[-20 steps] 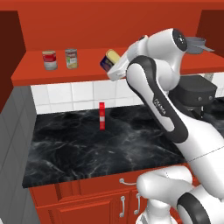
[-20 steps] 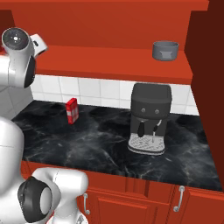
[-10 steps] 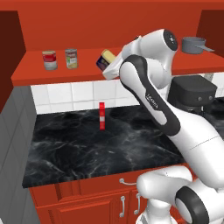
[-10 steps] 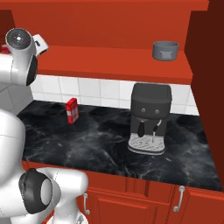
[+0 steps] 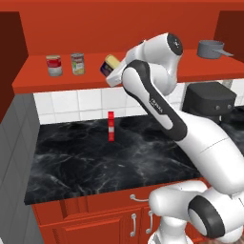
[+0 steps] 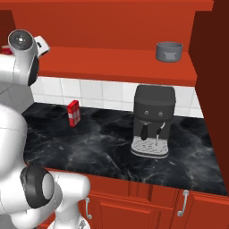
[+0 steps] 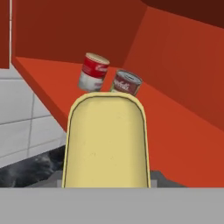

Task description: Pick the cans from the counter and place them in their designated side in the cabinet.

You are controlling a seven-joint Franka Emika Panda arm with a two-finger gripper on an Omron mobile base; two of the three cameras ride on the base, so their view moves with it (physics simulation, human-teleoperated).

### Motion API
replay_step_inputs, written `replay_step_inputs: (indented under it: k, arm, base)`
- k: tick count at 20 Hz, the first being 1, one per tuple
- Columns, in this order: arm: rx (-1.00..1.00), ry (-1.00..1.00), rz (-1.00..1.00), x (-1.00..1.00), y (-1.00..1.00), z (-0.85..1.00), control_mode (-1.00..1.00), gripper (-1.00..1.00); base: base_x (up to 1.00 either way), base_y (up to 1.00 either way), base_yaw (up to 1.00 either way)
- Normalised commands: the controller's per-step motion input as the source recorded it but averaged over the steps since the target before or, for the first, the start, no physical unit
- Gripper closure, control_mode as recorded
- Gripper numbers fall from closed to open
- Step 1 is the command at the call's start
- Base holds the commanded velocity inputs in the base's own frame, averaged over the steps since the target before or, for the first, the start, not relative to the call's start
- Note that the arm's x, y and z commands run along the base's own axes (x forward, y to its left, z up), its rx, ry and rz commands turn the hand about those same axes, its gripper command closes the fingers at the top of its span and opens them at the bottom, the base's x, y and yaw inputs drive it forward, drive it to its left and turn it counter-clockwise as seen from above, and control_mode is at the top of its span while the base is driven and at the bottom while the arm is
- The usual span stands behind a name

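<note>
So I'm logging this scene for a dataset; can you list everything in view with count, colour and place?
blue tin: one, dark blue with a yellow face, held at the shelf's front edge
green can: one, yellow-green label, on shelf, left part
red can: one, red and white, on shelf, left of green can
box: one, red and white, upright on counter
coffee machine: one, dark grey, on counter
pot: one, grey, on shelf, right part
shelf: one, red
counter: one, black marble
gripper: one, white, shut on blue tin
</note>
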Motion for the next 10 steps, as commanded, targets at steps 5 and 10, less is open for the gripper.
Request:
replay_step_inputs:
  k: [5, 10]
  arm:
    - [-0.01, 0.00, 0.00, 0.21, 0.10, -0.07, -1.00, 1.00]
    - [-0.01, 0.00, 0.00, 0.21, 0.08, -0.02, -1.00, 1.00]
  base:
    - [0.00, 0.00, 0.00]
    - [0.00, 0.00, 0.00]
